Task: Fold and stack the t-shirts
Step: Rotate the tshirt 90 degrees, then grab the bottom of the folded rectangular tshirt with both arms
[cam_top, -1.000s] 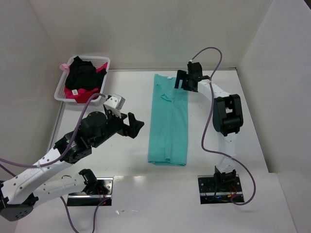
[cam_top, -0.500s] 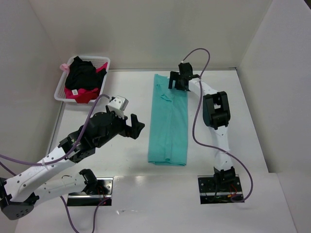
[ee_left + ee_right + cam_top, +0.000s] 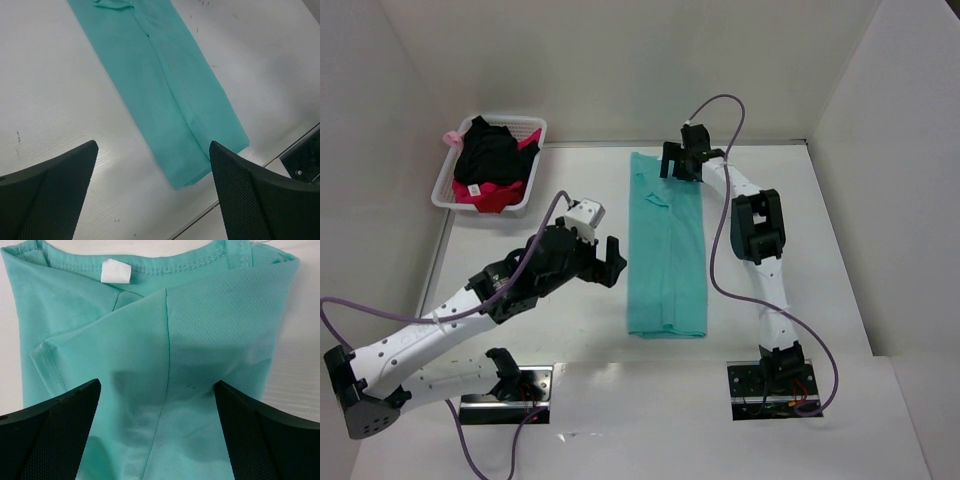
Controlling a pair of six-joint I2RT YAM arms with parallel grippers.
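Right gripper (image 3: pixel 678 165) hangs wide open over the collar end of the shirt (image 3: pixel 668 255), holding nothing. Left gripper (image 3: pixel 610 260), also agape and empty, sits just left of the shirt's middle. The shirt lies as a long strip, hem toward the arms. The next move, I judge, is to pinch the collar end squarely through all layers, then carry it toward the hem. The table (image 3: pixel 790 230) right of the shirt offers room; the basket (image 3: pixel 542 130) stands well left.

Folded teal t-shirt (image 3: pixel 200 330) filling the frame, stitched neckline at 12 o'clock, white label (image 3: pixel 116 271) at 11 o'clock, sleeve hem at 9 o'clock, right gripper (image 3: pixel 157 385) spread wide over the cloth, black fingers (image 3: pixel 50 440) at 7 and 5 o'clock, white table (image 3: pixel 300 365) at 3 o'clock
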